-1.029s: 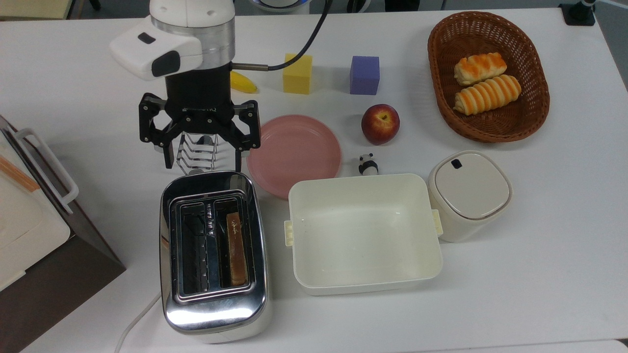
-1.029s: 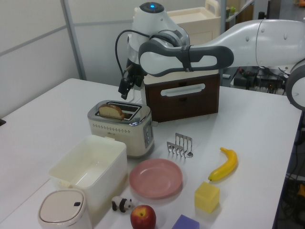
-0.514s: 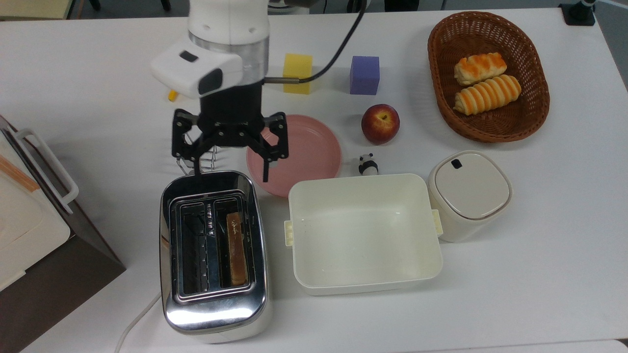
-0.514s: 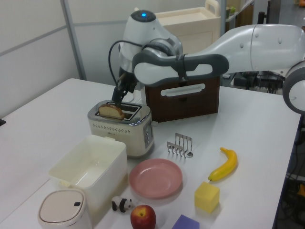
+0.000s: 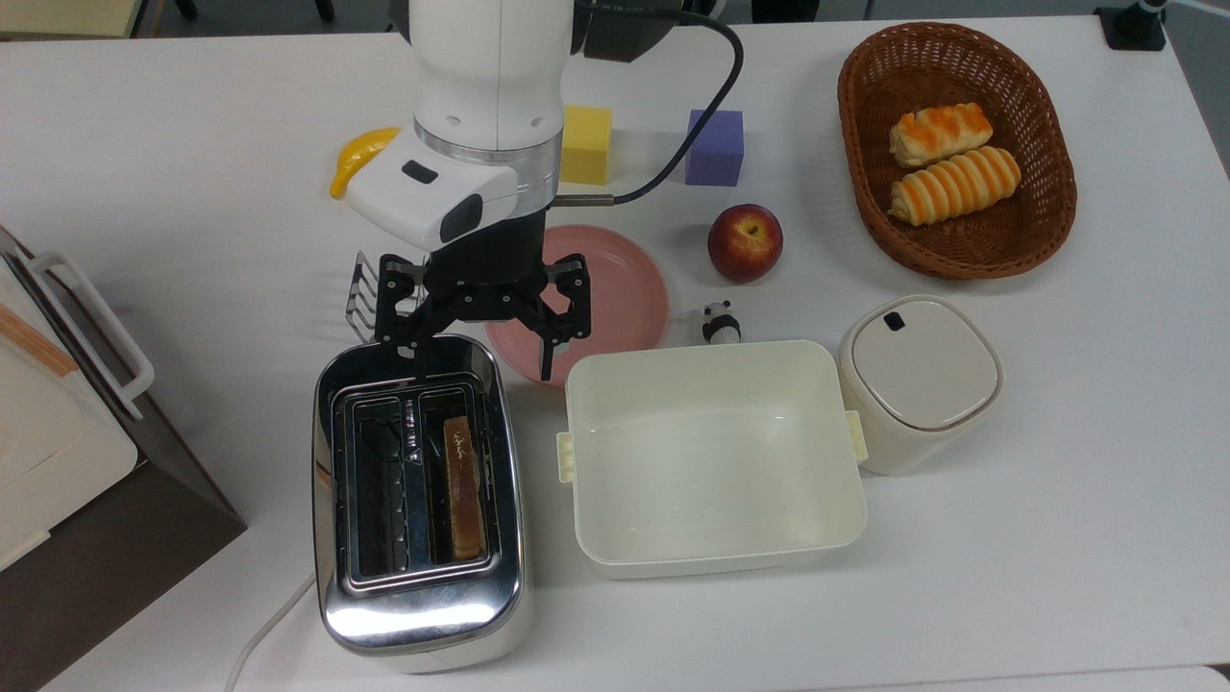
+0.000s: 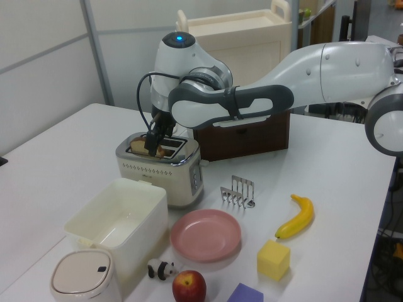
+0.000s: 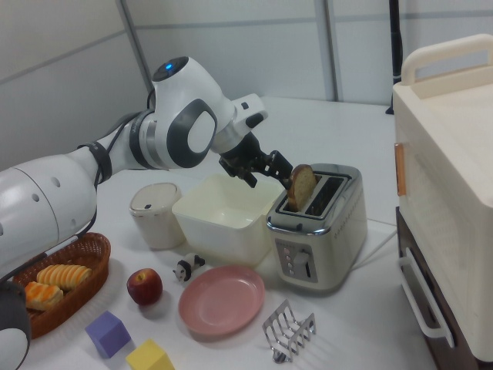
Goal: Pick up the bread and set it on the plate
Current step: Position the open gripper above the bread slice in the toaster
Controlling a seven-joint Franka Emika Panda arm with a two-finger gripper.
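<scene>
Bread [image 5: 463, 488] stands edge-on in the toaster [image 5: 420, 500] slot, long axis running twelve-to-six in the top view; the gripper [image 5: 482, 358], fingers spread and empty, hovers at its twelve o'clock.

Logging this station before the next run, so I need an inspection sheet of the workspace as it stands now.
Surface: white table, crowded.
Job's things: brown bread slice upright in the chrome toaster; round pink plate bare.
Clutter: cream tub, lidded canister, wicker basket with two rolls, apple, panda figurine, banana, yellow block, purple block, wire rack.
Hand: open, above the toaster's far end.
Cables: black cable; white cord.
Surroundings: brown cabinet.
</scene>
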